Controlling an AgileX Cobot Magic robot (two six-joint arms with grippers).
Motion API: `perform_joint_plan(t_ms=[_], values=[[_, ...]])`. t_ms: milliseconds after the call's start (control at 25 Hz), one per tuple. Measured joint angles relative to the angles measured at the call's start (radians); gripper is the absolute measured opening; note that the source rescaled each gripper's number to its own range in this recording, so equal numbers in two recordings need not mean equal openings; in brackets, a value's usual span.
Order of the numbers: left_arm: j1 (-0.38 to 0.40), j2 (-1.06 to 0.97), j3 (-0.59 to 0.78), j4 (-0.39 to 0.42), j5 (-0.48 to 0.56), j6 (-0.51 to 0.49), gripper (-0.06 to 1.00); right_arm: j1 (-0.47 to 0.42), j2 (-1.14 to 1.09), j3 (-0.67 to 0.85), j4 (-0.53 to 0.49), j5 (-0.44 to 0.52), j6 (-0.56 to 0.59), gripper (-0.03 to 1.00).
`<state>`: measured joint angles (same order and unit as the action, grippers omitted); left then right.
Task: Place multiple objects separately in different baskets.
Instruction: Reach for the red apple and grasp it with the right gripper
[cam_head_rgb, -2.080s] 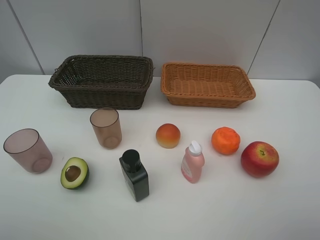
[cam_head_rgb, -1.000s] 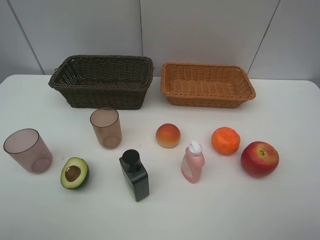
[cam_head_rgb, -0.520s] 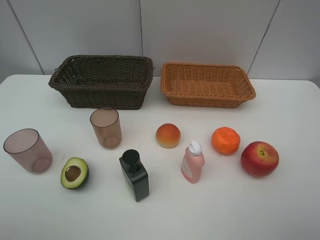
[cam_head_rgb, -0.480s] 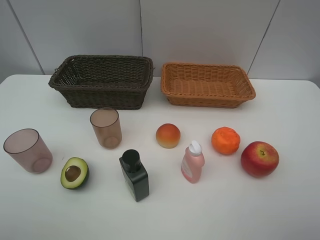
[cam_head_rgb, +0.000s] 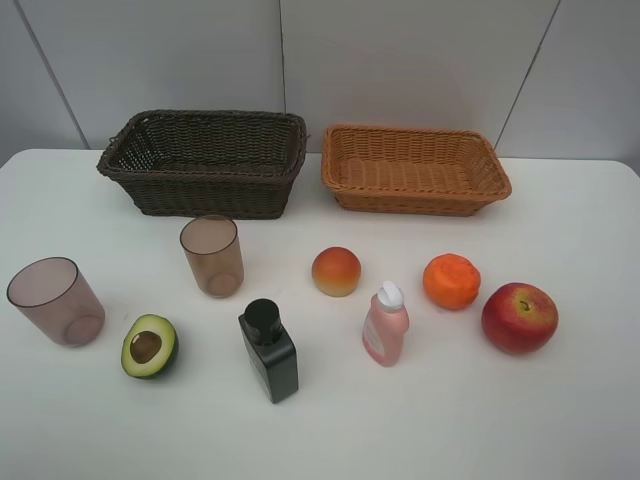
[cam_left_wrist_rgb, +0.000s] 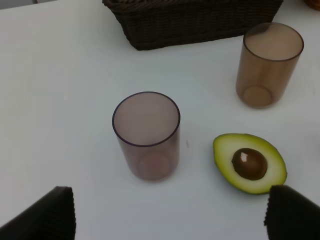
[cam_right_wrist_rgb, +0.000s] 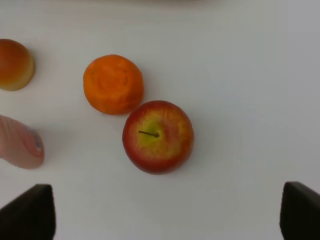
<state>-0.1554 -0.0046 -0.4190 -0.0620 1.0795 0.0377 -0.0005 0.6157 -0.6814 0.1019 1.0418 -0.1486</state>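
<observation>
Bright, even, diffuse light from overhead fills all three views. The smooth white table (cam_head_rgb: 560, 430) reads as almost one flat tone, and things on it cast only faint, short, soft-edged grey shadows, as under the round red apple (cam_head_rgb: 519, 318) and the halved green avocado (cam_head_rgb: 150, 346). The high view is sharp from edge to edge, while in the wrist views the black pads of the left gripper (cam_left_wrist_rgb: 167, 215) and right gripper (cam_right_wrist_rgb: 167, 210) are dark corner shapes, and the pink plastic bottle (cam_right_wrist_rgb: 17, 142) at the frame edge looks soft and out of focus.
</observation>
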Motion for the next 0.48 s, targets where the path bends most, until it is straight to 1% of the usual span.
perform_joint_plan(t_ms=[240, 480], values=[[0.0, 0.0, 0.0, 0.0, 0.0, 0.0, 1.0, 0.0, 0.18, -0.002, 0.0, -0.072, -0.001, 0.91], [0.0, 0.0, 0.0, 0.0, 0.0, 0.0, 1.0, 0.0, 0.319, -0.002, 0.027, -0.131, -0.042, 0.91]])
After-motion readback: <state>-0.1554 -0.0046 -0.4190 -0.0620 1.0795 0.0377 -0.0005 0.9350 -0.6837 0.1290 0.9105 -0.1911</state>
